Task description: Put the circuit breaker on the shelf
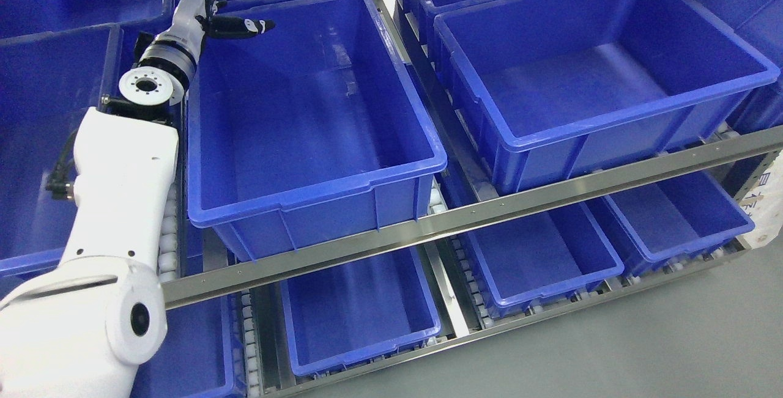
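My left arm reaches up from the lower left along the left wall of a large blue bin (318, 178) on the upper shelf level. My left hand (223, 3) hovers over that bin's far left corner, fingers spread, thumb pointing right, nothing in it. The bin looks empty inside. No circuit breaker shows anywhere in view. The right arm is out of the picture.
A second large blue bin (612, 98) sits to the right on the same level behind the metal shelf rail (489, 208). Smaller blue bins (361, 318) (538, 263) (679, 221) stand on the roller level below. More blue bins line the back and left. Grey floor (642, 349) lies at lower right.
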